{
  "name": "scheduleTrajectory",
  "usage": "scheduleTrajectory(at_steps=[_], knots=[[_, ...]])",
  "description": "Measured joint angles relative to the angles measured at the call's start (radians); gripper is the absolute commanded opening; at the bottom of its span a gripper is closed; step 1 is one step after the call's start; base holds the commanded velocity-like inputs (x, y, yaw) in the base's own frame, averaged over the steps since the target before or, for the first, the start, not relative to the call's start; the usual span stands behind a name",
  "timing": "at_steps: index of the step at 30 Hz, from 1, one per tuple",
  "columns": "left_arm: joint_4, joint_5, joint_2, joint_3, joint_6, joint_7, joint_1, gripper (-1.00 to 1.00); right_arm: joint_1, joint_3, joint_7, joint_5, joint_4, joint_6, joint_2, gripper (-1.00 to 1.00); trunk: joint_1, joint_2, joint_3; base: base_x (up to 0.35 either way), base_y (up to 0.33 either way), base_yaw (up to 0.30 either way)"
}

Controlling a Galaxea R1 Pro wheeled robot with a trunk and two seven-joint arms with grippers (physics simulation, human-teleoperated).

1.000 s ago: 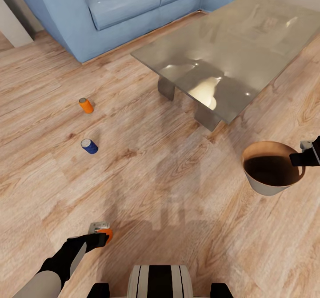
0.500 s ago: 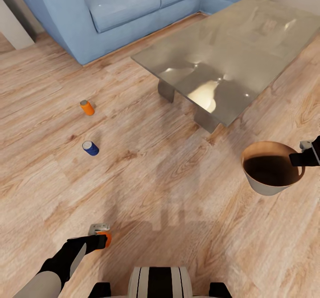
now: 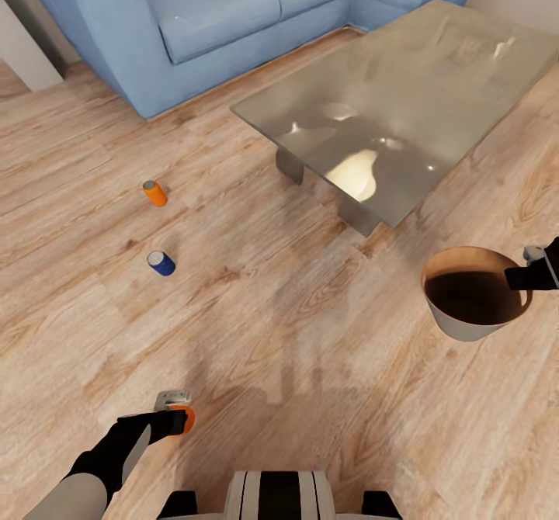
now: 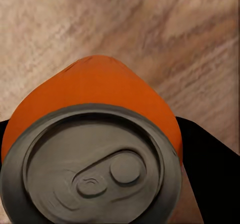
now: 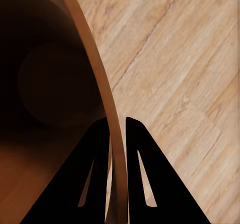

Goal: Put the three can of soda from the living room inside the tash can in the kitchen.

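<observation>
An orange can of soda [image 3: 187,419] is held above the wood floor at the lower left, with my left gripper [image 3: 180,417] shut on it; the left wrist view shows its grey top [image 4: 92,169] close up. A second orange can [image 3: 154,192] and a dark blue can [image 3: 161,263] lie on the floor to the left. The trash can [image 3: 472,295], pale grey outside and brown inside, hangs at the right. My right gripper [image 3: 525,275] is shut on its rim [image 5: 116,134], one finger inside and one outside.
The low glass-topped coffee table [image 3: 404,93] stands ahead at the centre right. A light blue corner sofa [image 3: 217,8] runs along the back. A white wall corner [image 3: 27,46] is at the far left. My base [image 3: 279,497] is at the bottom edge.
The whole picture has shifted slightly down and to the right, so the camera has moved. Both grippers keep their hold and their places in the view.
</observation>
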Motion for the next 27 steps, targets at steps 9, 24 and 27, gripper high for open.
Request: scheduleTrajectory(at_steps=[9,24,27], knots=[[0.0,0.001,0.001,0.0,0.001,-0.008,0.0,-1.0,0.001,0.0,0.0,0.0,0.0,0.0,0.005,-1.0,-0.035,0.063,0.028,0.0,0.0,0.0],[-0.009,0.005,0.002,-0.001,0.002,-0.016,0.0,-1.0,0.039,0.006,0.001,0.001,0.0,0.0,0.01,-1.0,-0.092,0.168,0.075,0.0,0.0,0.0],[-0.01,0.005,0.003,-0.001,0.002,-0.017,0.0,-1.0,0.057,0.019,0.002,-0.005,0.0,0.0,0.012,-1.0,-0.103,0.189,0.085,0.0,0.0,0.0]])
